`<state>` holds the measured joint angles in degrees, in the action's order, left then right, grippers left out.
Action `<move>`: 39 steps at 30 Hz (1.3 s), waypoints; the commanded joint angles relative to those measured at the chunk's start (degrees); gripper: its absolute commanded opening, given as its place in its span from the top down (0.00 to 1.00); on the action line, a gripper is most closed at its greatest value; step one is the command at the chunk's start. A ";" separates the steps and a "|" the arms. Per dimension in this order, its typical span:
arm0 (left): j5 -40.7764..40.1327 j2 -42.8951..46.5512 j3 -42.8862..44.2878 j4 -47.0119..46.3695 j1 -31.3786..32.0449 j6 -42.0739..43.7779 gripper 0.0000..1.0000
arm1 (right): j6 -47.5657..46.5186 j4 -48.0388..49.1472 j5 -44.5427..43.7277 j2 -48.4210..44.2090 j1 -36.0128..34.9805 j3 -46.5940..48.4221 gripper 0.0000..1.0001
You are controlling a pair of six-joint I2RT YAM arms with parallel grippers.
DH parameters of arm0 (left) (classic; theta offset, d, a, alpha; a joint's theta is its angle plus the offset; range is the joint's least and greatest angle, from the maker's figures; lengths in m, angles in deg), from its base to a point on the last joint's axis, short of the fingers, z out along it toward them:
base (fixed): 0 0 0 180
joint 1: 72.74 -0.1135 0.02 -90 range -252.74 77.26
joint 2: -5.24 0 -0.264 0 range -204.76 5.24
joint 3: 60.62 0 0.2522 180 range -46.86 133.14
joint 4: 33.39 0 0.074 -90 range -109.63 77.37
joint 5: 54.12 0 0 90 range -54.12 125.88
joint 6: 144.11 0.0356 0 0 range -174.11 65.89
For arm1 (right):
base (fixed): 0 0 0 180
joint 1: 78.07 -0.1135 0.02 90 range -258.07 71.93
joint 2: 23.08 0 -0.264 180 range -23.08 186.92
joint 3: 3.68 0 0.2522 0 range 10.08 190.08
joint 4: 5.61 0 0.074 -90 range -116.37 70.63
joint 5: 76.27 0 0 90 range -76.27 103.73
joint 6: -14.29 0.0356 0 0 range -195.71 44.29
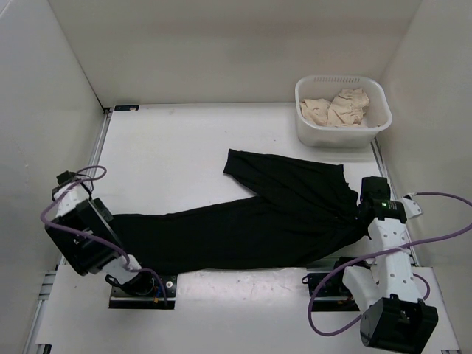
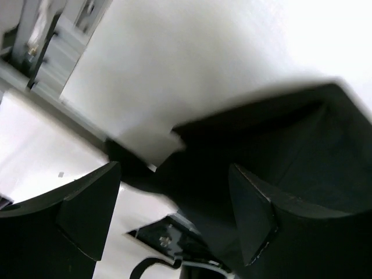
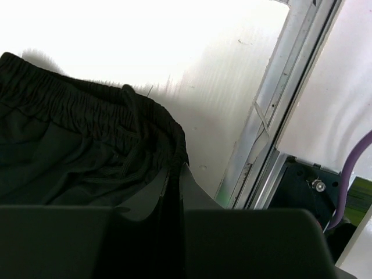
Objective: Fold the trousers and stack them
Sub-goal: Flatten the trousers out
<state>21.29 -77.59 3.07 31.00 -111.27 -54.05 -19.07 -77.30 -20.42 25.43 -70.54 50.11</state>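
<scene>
Black trousers (image 1: 258,214) lie spread across the table, one leg running left and the other pointing up towards the middle (image 1: 236,161). My right gripper (image 1: 363,212) is shut on the elastic waistband (image 3: 87,110) at the trousers' right end; in the right wrist view the fingers (image 3: 176,174) pinch a fold of black cloth. My left gripper (image 1: 118,234) is at the end of the left leg. In the left wrist view it (image 2: 174,174) is open, with the black leg cloth (image 2: 279,139) lying between and beyond its fingers.
A white basket (image 1: 306,131) with beige clothes (image 1: 341,108) stands at the back right. White walls enclose the table on three sides. A metal rail (image 3: 273,110) runs along the right edge. The arm base plates (image 1: 140,289) sit at the near edge.
</scene>
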 commanded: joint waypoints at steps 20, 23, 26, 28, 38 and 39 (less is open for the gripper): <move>-3.60 -0.33 7.88 -10.03 8.46 -0.05 0.86 | -2.59 4.58 0.14 2.55 0.20 4.79 1.00; -4.48 1.62 13.77 -10.03 8.99 -0.05 0.86 | -3.12 5.81 0.14 2.55 0.20 3.92 1.00; -3.78 -1.19 14.40 -8.89 8.99 -0.05 0.76 | -3.12 8.87 4.95 3.08 0.20 0.76 1.00; -3.25 -4.51 13.71 -7.75 9.52 -0.05 0.35 | -2.07 10.64 8.56 3.60 0.20 -1.87 1.00; -4.48 -4.02 11.94 -7.74 5.13 -0.05 0.00 | -6.71 10.38 2.61 3.61 0.20 1.27 1.00; -3.96 -4.01 10.90 -7.74 4.34 -0.05 0.00 | -7.59 9.77 1.29 3.09 0.20 1.80 1.00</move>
<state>17.69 -85.96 13.72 23.75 -104.91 -54.05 -23.53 -68.01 -14.30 29.30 -70.56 47.69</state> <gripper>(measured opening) 0.998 0.071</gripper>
